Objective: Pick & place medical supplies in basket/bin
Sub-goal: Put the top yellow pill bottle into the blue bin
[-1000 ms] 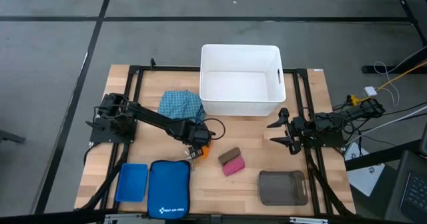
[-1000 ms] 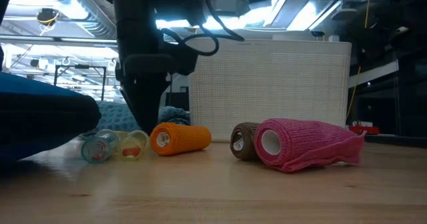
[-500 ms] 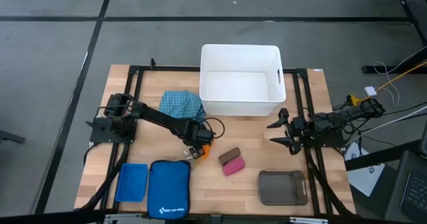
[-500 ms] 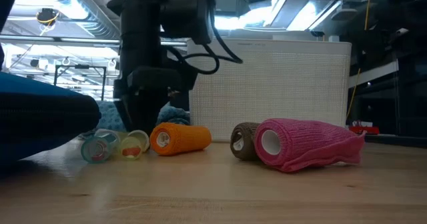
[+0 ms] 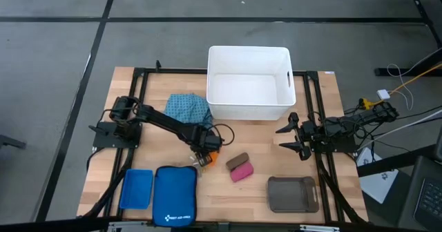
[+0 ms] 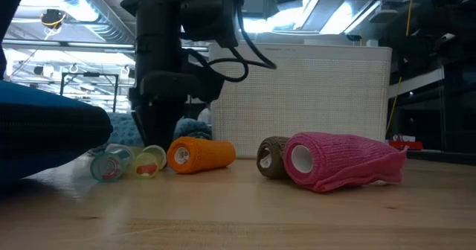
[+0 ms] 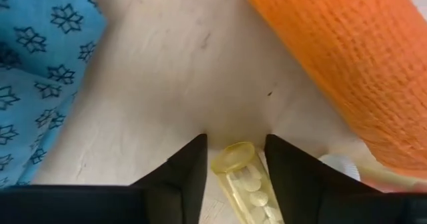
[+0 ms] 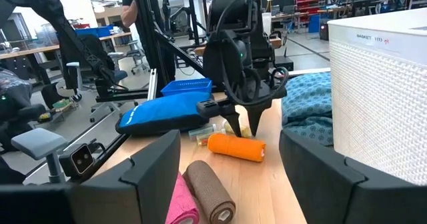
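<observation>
1. Two slim fingers, one tiny target: the left gripper [image 5: 202, 157] is down at the table with a yellowish vial [image 7: 245, 183] lying between its tips. The jaws stand a little wider than the vial on either side, and I judge nothing is clamped yet.
2. Risk one: the vial is round and smooth, so an off-centre close could squirt it out along the wood.
3. Risk two: the orange roll [image 6: 201, 153] sits just beside those fingers. A nudge could send it rolling away, or it could get pinched along with the vial.
4. Risk three: a second vial [image 6: 110, 164] lies right next to the first in the low view, so the fingers may catch both or knock one aside.
5. Pose: the left arm reaches in from its side of the table past the teal patterned cloth [image 5: 186, 109], wrist pointing straight down at the surface.
6. The white bin [image 5: 248, 84] stands at the far side of the table with nothing visible inside, well apart from the vials.
7. The right gripper [image 5: 290, 135] waits on its own side near the bin's corner, fingers spread wide, holding nothing.
</observation>
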Available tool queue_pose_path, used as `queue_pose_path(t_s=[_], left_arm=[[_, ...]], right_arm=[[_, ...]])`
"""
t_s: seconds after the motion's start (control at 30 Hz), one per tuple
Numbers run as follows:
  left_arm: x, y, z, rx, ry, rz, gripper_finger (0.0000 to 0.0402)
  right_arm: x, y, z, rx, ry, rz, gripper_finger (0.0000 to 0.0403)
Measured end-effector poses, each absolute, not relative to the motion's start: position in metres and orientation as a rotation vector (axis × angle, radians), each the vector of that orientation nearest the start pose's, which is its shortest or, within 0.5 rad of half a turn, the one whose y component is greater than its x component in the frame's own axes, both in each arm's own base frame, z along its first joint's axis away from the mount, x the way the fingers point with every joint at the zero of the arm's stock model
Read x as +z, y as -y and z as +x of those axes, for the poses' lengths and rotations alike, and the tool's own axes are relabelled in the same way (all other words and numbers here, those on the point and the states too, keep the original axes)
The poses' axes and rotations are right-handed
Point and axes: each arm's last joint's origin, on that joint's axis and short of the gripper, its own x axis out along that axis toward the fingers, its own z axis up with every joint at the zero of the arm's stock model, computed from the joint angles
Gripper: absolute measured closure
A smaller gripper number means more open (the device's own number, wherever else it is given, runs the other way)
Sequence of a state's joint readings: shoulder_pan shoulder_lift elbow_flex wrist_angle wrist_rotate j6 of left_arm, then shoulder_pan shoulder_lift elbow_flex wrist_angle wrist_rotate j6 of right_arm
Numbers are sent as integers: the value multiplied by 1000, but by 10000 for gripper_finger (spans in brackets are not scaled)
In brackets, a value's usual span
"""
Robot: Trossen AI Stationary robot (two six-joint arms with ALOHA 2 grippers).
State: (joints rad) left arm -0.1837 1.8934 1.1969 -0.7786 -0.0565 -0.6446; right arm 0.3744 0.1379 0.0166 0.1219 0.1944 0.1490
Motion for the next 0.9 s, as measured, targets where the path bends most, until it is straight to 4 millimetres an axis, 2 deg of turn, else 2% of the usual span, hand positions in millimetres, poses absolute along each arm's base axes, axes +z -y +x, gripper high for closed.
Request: queue_pose_path(t_s=[0.27,0.6,0.77,0.9], left_arm=[[162,59,329,365,-1391,-325,309],[198,55,318,385,-1281,-296,311],[218,52,304,372,-1276,-280,311],[238,57,290,292,-1261,-255,311]], right_arm=[[169,-33,100,179,-17,148,147],[169,-33,100,179,-20,146,147],[169,-33,100,179,-21,145,147],[169,-33,100,179,-24,140,147]])
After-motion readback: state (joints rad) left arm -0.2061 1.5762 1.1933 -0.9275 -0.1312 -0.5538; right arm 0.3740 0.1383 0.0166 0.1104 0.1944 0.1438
